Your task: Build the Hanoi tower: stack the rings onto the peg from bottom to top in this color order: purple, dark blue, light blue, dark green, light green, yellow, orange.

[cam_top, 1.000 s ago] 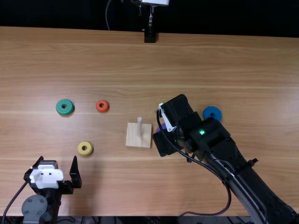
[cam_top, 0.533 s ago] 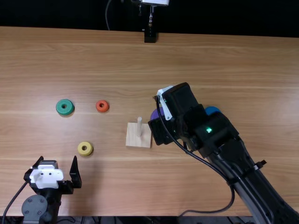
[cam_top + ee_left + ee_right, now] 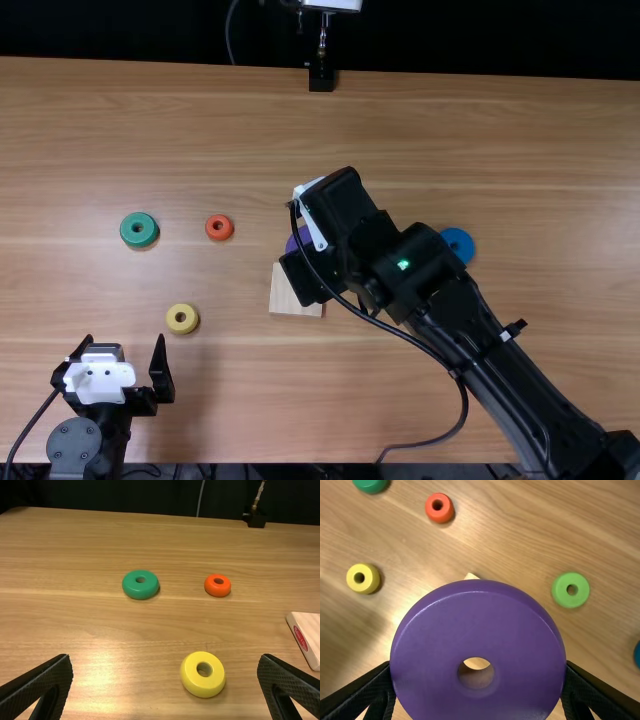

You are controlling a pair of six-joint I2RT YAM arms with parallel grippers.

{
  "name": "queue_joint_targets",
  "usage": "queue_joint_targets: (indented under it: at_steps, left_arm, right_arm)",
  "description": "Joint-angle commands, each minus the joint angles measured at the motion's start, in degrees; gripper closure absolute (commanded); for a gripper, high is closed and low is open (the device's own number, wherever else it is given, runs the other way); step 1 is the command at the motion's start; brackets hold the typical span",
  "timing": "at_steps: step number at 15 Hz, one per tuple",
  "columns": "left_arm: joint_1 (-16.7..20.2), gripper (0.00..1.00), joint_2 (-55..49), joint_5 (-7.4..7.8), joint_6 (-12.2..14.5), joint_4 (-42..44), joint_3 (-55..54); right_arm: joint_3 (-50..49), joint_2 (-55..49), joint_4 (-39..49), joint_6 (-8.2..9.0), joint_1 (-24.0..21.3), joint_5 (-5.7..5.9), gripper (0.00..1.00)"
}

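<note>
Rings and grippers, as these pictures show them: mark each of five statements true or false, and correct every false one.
1. The right gripper holds the purple ring. True.
2. The left gripper is shut. False: its fingers stand wide apart.
3. The yellow ring lies on the table. True.
4. The orange ring touches the dark green ring. False: the two lie apart.
5. The light green ring lies off the wooden base. True.

Top view: the black right gripper (image 3: 312,275) is partly hiding the round purple ring (image 3: 299,239) and square wooden base (image 3: 290,298). Right wrist view: edges are cropping the round blue ring (image 3: 638,655) and round dark green ring (image 3: 371,486).
</note>
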Motion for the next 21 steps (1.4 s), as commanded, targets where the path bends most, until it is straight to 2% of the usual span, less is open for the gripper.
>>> queue_joint_targets:
  at_steps: [1, 21]
  left_arm:
    - [0.29, 0.00, -0.67, -0.09, 0.34, -4.71, -6.04]
    - [0.29, 0.00, -0.67, -0.09, 0.34, -4.71, -6.04]
  right_arm:
    - [2.85, 1.52, 0.06, 0.50, 1.07, 0.31, 1.00]
    - [5.57, 6.36, 0.17, 0.40, 2.04, 0.41, 1.00]
